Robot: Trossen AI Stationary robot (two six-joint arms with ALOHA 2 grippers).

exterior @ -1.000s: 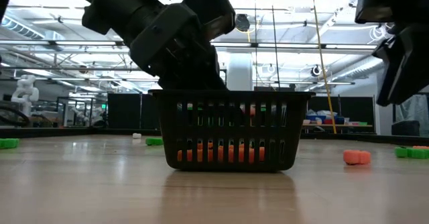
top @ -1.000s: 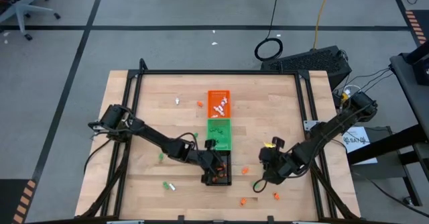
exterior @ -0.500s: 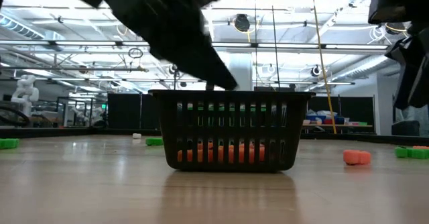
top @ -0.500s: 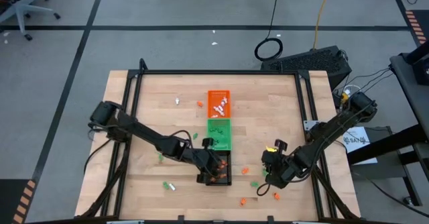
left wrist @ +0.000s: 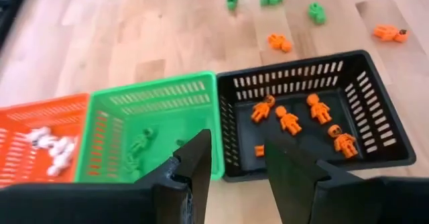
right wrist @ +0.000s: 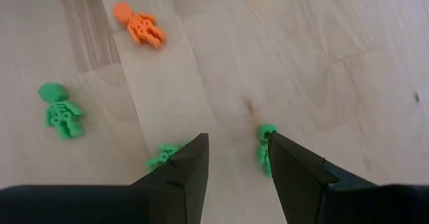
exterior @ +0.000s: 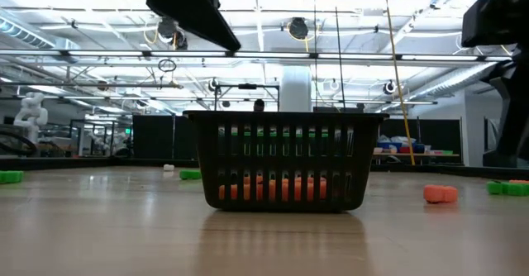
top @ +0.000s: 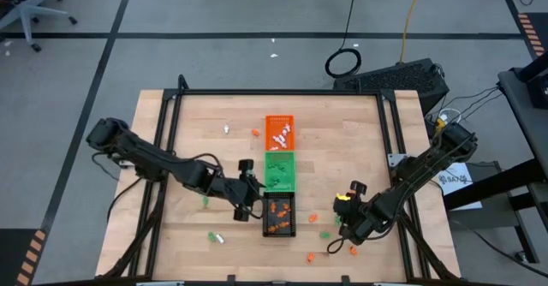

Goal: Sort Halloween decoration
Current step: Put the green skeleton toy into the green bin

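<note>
Three small trays stand in a row at the table's middle: orange (top: 279,132) far, green (top: 280,170) middle, black (top: 279,213) near. The black tray (left wrist: 315,110) holds several orange figures (left wrist: 288,120), the green tray (left wrist: 144,127) holds green ones and the orange tray (left wrist: 40,140) white ones. My left gripper (left wrist: 238,160) hangs open and empty above the seam between the green and black trays, at their left side (top: 255,205). My right gripper (right wrist: 234,163) is open low over the bare table right of the black tray (top: 342,233), with a green figure (right wrist: 265,149) beside one finger and another (right wrist: 163,157) beside the other.
Loose trinkets lie about on the wood: orange (top: 255,133) and white (top: 227,129) by the orange tray, green (top: 205,200) at the left, green and white (top: 215,236) near the front, orange ones (top: 310,257) (top: 352,251) at the front right. A black frame (top: 282,92) rims the table.
My left gripper has risen out of the black tray and drawn back toward the table's left edge, and now hangs beside the trays. My right gripper has drifted a little toward the near edge.
</note>
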